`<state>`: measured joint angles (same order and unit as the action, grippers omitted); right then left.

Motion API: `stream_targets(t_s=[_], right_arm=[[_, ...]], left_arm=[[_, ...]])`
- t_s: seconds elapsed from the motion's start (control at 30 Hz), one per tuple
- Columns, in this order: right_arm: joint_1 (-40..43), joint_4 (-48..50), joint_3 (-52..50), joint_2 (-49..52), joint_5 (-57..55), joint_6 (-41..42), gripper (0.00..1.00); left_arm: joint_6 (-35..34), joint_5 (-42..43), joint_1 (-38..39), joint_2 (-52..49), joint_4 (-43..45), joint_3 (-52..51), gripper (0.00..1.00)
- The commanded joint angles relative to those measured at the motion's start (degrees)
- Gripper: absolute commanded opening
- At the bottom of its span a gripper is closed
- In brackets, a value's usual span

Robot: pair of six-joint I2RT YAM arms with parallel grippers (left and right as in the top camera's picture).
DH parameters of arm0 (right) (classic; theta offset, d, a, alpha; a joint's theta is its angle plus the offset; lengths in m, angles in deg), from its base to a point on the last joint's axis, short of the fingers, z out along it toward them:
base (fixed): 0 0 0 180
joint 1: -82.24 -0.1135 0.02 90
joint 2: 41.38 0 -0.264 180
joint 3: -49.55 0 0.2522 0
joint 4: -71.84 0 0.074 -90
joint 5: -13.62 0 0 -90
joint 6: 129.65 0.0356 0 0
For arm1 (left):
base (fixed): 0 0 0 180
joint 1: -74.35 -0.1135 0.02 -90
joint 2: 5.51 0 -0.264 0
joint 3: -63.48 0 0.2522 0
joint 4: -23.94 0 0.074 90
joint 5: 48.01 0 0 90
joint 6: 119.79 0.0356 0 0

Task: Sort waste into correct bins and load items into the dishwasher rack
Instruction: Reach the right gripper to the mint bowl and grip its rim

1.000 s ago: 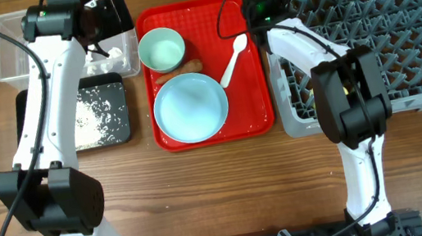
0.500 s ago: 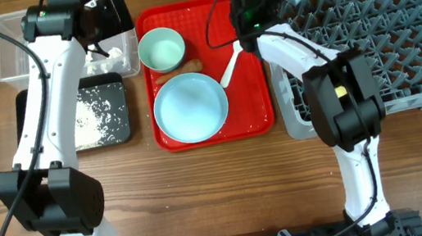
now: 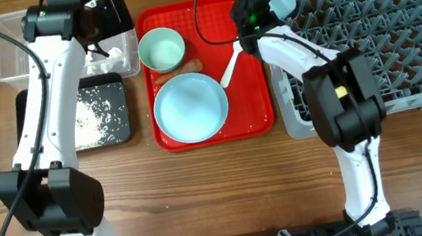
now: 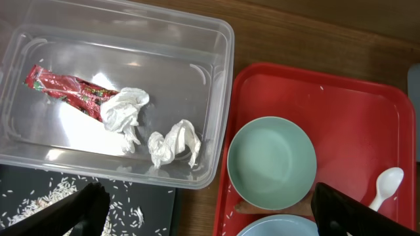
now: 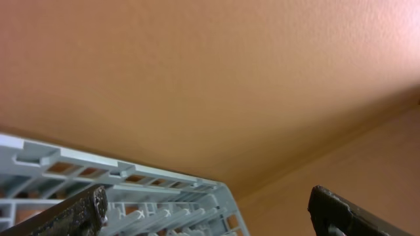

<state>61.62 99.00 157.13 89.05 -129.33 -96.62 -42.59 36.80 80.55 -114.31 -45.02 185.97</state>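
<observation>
Red tray holds bowl, plate, spoon: loading step. Left gripper and right gripper gape wide, empty, the right at 10 o'clock of the rack. Next: lower it squarely over spoon.

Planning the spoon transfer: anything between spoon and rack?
No object. The spoon lies at the red tray's right side, the rack just beyond. Only the tray's raised rim and the right arm's own forearm, crossing overhead, sit between.

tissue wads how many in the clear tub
2. One tissue wad lies against the red wrapper; the other sits right of it, nearer the clear tub's wall. None appears hidden.
</observation>
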Motion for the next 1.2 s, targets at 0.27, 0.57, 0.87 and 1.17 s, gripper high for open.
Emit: stream_targets(t_s=[0.27,0.57,0.87,1.17], right_arm=[[-0.6,-54.0,0.3,-21.2,61.5,70.3,1.00],[-6.3,-55.9,-0.1,-14.1,68.8,90.4,1.00],[-7.4,-54.1,0.0,-3.1,65.2,94.7,0.82],[-9.5,-52.7,1.5,1.5,60.3,96.2,0.52]], left_arm=[[-0.1,-0.7,-0.2,0.7,0.2,0.9,1.00],[-0.1,-0.7,-0.2,0.7,0.2,0.9,1.00],[-0.1,-0.7,-0.2,0.7,0.2,0.9,1.00],[-0.1,-0.7,-0.2,0.7,0.2,0.9,1.00]])
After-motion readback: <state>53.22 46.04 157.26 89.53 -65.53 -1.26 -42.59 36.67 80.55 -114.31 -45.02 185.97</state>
